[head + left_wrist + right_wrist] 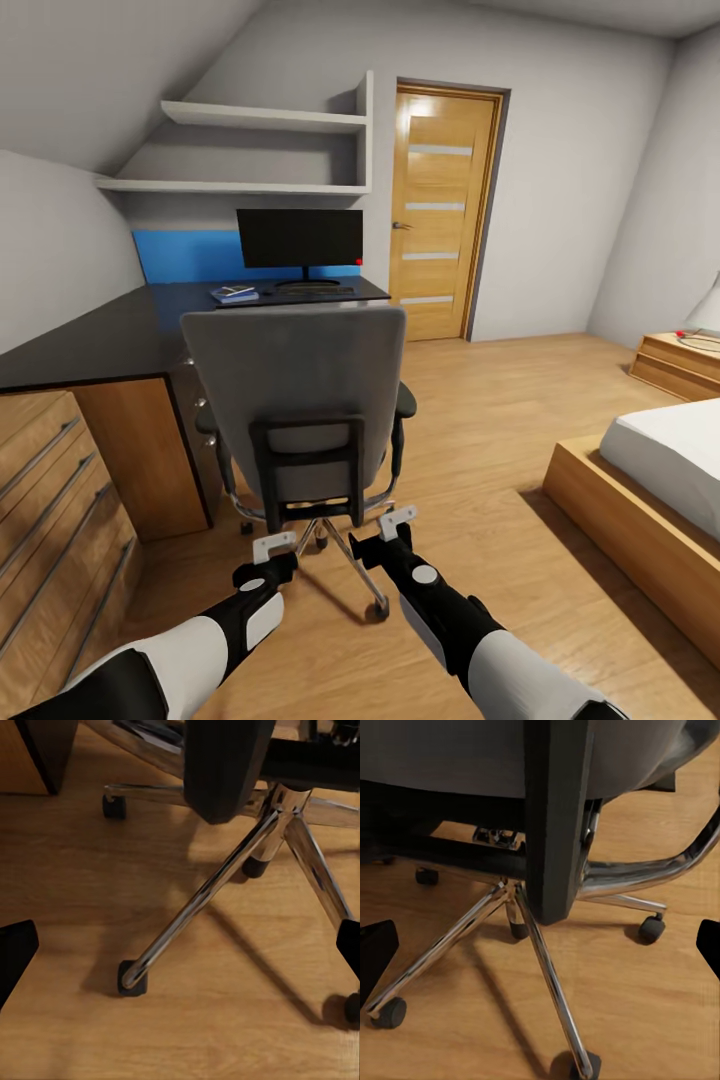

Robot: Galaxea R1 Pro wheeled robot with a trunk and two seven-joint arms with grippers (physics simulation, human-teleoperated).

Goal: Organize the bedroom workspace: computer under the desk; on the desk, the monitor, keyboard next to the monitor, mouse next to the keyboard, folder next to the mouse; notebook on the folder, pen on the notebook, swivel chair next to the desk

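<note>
**Behind the swivel chair, both arms out low**

Right behind the swivel chair (300, 400), the robot has both arms stretched toward its base. The left gripper (272, 546) and right gripper (398, 522) both have their fingers apart and hold nothing; each wrist view shows dark fingertips at the frame edges with the chrome legs and casters between them. The chair sits just in front of the bench (120, 335), backrest facing the robot. On the bench there's the monitor (300, 238), a keyboard (300, 292) right at its foot, and what looks like a small stack of notebook-ish stuff (235, 293) just beside it. Can't see the chair's seat from here, so no idea if the folder's on it.

What worries me: it's on casters, so any uneven nudge could spin or roll it off sideways, or into the drawer unit (60, 500). The fingers could also snag on the legs.
</note>
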